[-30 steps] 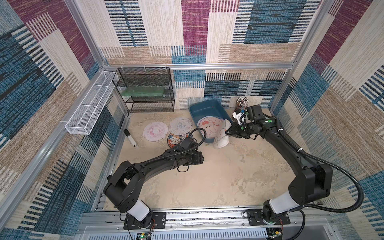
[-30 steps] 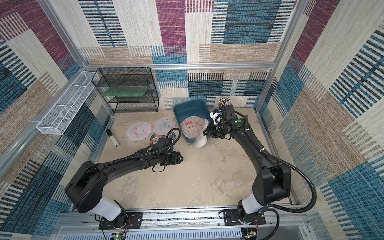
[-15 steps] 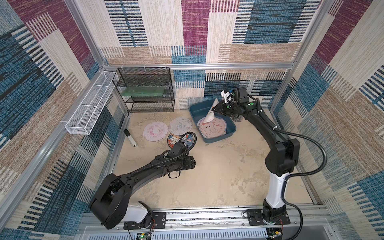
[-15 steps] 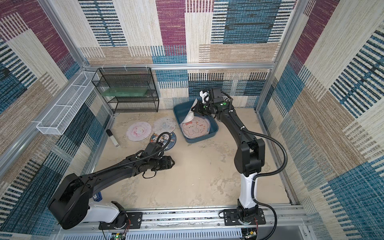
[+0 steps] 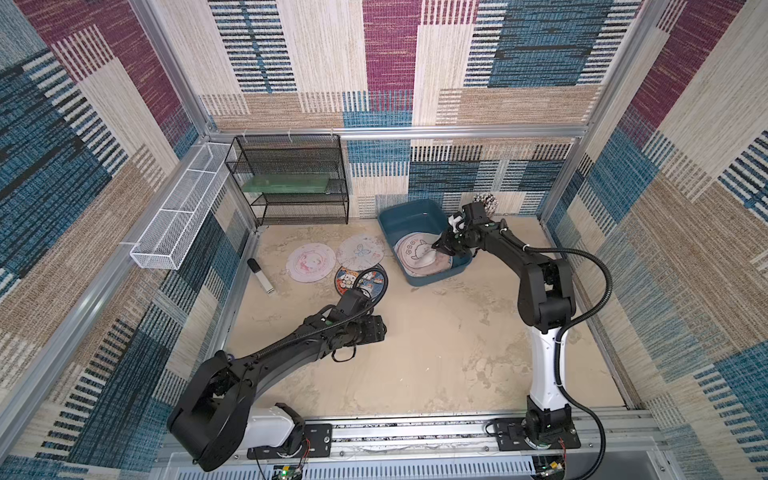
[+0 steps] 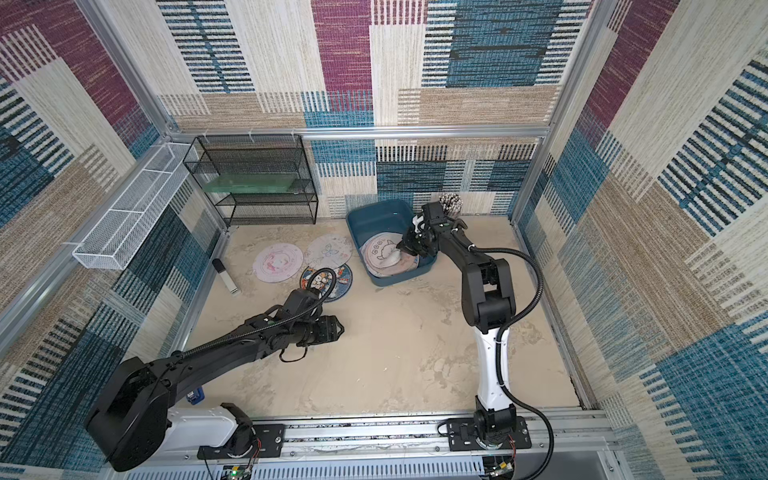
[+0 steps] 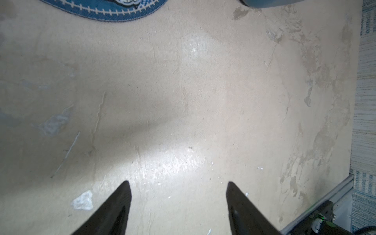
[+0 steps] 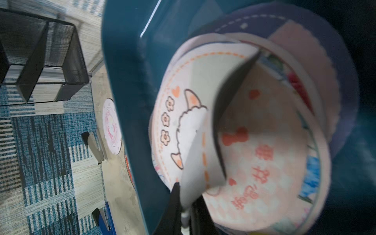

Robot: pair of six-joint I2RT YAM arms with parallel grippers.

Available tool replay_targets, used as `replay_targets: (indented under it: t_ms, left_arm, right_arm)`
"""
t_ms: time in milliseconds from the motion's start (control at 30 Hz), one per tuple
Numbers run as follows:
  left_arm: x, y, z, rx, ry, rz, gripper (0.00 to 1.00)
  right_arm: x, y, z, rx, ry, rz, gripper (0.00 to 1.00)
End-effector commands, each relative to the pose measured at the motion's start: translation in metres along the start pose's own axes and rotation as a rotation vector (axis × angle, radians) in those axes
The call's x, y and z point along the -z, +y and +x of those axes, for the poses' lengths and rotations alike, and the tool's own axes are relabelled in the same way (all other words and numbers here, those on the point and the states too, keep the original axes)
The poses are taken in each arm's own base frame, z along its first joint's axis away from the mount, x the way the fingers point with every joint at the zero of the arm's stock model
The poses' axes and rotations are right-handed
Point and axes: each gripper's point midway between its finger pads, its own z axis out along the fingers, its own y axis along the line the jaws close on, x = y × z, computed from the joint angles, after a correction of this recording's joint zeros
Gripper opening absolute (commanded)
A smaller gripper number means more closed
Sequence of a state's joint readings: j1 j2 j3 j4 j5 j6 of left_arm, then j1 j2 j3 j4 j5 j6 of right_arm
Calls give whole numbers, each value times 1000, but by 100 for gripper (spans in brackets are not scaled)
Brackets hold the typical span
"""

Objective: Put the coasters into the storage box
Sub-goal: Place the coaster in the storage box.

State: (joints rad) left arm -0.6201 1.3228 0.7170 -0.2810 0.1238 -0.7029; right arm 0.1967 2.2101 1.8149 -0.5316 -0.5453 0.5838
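Item: thin round pastel sheep-print coaster (image 8: 179, 114), seemingly floppy, light; my right fingers (image 8: 176, 207) pinch its rim; left fingers (image 7: 116, 209) spread, empty.

Both top views look steeply down from high over the front rail toward the back wall, sharing nearly the whole bench (image 5: 436, 353) and both arms. The left wrist camera faces bare bench from close above, between its fingers (image 7: 114, 207), catching the rim of a dark blue coaster (image 7: 105, 12) that both top views also show. The right wrist camera peers past its fingers (image 8: 175, 203), very near, into the storage box (image 8: 126, 81) at a curled pale coaster (image 8: 189, 132)
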Motion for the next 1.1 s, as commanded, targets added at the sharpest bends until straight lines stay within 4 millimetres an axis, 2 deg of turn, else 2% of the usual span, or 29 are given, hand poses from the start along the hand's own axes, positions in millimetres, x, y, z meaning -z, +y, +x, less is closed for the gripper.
replay_targets:
  t_ms: [0, 100, 200, 267, 467, 600, 767, 1067]
  left_arm:
    - [0, 0, -4, 1, -15, -8, 73]
    - [-1, -2, -6, 1, -16, -4, 73]
    - [0, -3, -8, -1, -18, -4, 73]
    - [1, -3, -8, -3, -21, -6, 74]
    - [5, 3, -10, 3, -33, -28, 75]
    - [7, 10, -15, 22, -44, -40, 76]
    - [11, 21, -26, 58, -60, -57, 77]
    - [17, 47, -50, 127, -75, -85, 77]
  right_arm:
    - [3, -2, -4, -5, -19, 0, 14]
    - [6, -9, -5, -20, -22, 32, 21]
    - [13, -10, -7, -23, -38, 61, 42]
    - [20, -7, -8, -19, -51, 73, 53]
    - [38, 2, 0, -10, -55, 100, 70]
    - [43, 5, 14, 12, -31, 132, 79]
    - [49, 15, 31, 62, -29, 151, 81]
    - [41, 80, 70, 244, 13, 72, 82]
